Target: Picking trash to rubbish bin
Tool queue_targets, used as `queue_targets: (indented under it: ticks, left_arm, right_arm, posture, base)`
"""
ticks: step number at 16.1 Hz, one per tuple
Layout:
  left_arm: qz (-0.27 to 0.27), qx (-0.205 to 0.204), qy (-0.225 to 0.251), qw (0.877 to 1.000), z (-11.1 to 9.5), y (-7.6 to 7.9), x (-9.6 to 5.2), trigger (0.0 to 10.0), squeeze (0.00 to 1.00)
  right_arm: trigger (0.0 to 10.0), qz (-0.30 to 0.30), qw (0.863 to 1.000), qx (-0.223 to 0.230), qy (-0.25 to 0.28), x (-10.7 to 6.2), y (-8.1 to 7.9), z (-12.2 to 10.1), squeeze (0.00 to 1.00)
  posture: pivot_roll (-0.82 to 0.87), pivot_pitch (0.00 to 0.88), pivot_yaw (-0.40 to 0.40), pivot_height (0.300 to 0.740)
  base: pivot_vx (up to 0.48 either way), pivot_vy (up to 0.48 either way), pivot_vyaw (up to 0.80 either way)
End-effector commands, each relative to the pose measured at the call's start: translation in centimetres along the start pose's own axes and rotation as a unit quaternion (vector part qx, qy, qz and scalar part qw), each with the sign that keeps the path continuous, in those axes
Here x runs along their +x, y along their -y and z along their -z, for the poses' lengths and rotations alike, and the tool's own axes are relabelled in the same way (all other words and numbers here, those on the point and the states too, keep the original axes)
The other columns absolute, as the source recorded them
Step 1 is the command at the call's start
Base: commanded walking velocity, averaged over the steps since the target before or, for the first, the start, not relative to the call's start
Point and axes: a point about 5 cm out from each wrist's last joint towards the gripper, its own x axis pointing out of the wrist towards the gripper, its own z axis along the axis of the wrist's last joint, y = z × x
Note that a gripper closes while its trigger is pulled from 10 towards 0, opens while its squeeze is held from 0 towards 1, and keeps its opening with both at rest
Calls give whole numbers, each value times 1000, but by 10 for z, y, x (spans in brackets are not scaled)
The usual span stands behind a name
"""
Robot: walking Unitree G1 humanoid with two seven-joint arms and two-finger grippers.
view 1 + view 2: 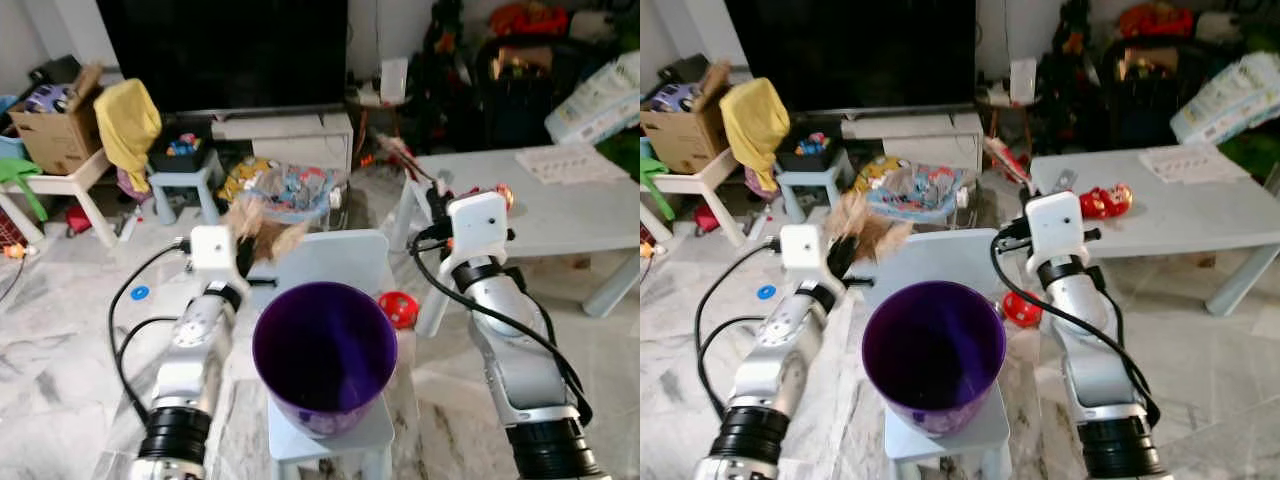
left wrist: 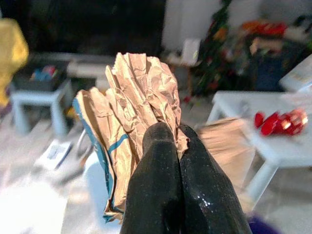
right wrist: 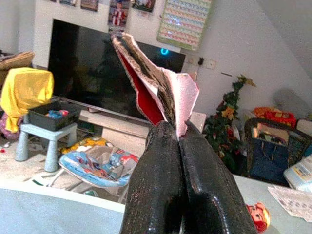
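A purple rubbish bin (image 1: 325, 355) stands open on the seat of a small pale blue chair (image 1: 335, 255) right in front of me. My left gripper (image 2: 178, 131) is shut on a crumpled brown paper wrapper with a blue stripe (image 2: 139, 92). It is held up just behind and left of the bin's rim (image 1: 258, 228). My right gripper (image 3: 179, 129) is shut on a flat red and white wrapper (image 3: 158, 73). That wrapper (image 1: 400, 155) is raised to the back right of the bin, near the white table's corner.
A low white table (image 1: 560, 215) with red toys (image 1: 1105, 200) and a sheet of paper stands at the right. A red ball toy (image 1: 397, 306) lies on the marble floor. Behind are a baby bouncer (image 1: 290, 190), a small stool (image 1: 185, 185), a cardboard box (image 1: 55, 130) and the TV console (image 1: 285, 128).
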Motion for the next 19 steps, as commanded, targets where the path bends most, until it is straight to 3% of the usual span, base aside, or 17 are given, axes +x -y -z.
queue_targets:
  ticks: [1, 3, 4, 6, 10, 11, 12, 19]
  left_arm:
    - [4, -15, -32, 999, 7, 0, 4, 0, 0]
    - [40, -22, -122, 991, 34, 4, 5, 0, 0]
    - [55, -16, -141, 988, 40, 5, 5, 0, 0]
    - [80, -35, -169, 982, 49, 9, 6, 0, 0]
    - [97, -82, -206, 970, 60, 19, 11, 0, 0]
    - [94, -93, -213, 968, 63, 19, 10, 6549, 773]
    - [82, -111, -228, 964, 72, 18, 7, 10000, 1000]
    - [83, -155, -234, 956, 78, 15, 5, 10000, 1000]
  right_arm:
    - [0, 2, 1000, 2, 7, 2, 1, -4, 0]
    - [0, -16, 1000, 5, 0, 1, -2, -2, 0]
    - [0, -28, 1000, 7, -4, 1, -4, -1, 0]
    - [0, -75, 997, 14, -13, -1, -12, 1, 0]
    - [0, -78, 997, 15, -20, -3, -10, 3, 0]
    - [0, -80, 996, 16, -22, -4, -11, 3, 0]
    - [0, -86, 996, 19, -25, -6, -14, 4, 0]
    - [0, -107, 994, 20, -28, -9, -22, 5, 0]
  posture:
    - [-53, 0, 0, 740]
    - [-58, 0, -1, 740]
    - [-59, 0, -1, 740]
    - [-62, 0, 0, 740]
    - [-75, 0, 9, 740]
    - [-75, 0, 10, 740]
    - [-76, 0, 11, 740]
    - [-71, 9, 9, 740]
  base:
    - [0, 0, 0]
    - [0, 0, 0]
    - [0, 0, 0]
    - [0, 0, 0]
    - [0, 0, 0]
    - [0, 0, 0]
    - [0, 0, 0]
    - [0, 0, 0]
